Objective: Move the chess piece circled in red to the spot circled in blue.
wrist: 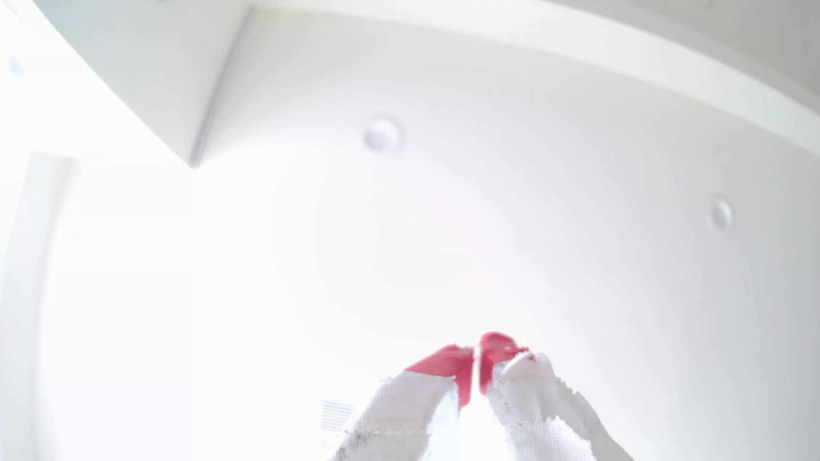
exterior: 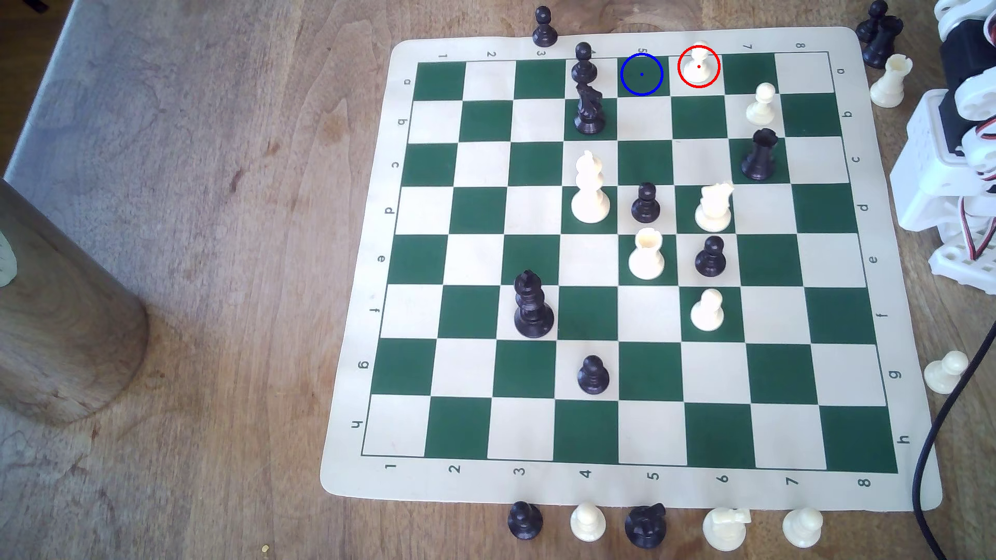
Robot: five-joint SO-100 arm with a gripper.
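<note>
The chess piece, a cream-white pawn inside a red ring, stands on a light square in the board's far row. The spot is the dark green square just to the exterior view's left of it, ringed in blue and bare. In the wrist view my gripper points up at a white ceiling, its red-tipped, cloth-wrapped fingers pressed together with nothing between them. The arm's white body sits folded off the board at the exterior view's right edge.
A black pawn and black knight stand just left of the spot in the exterior view. Another white pawn and a black rook stand nearer the arm. Captured pieces line the mat's edges; a black cable runs at right.
</note>
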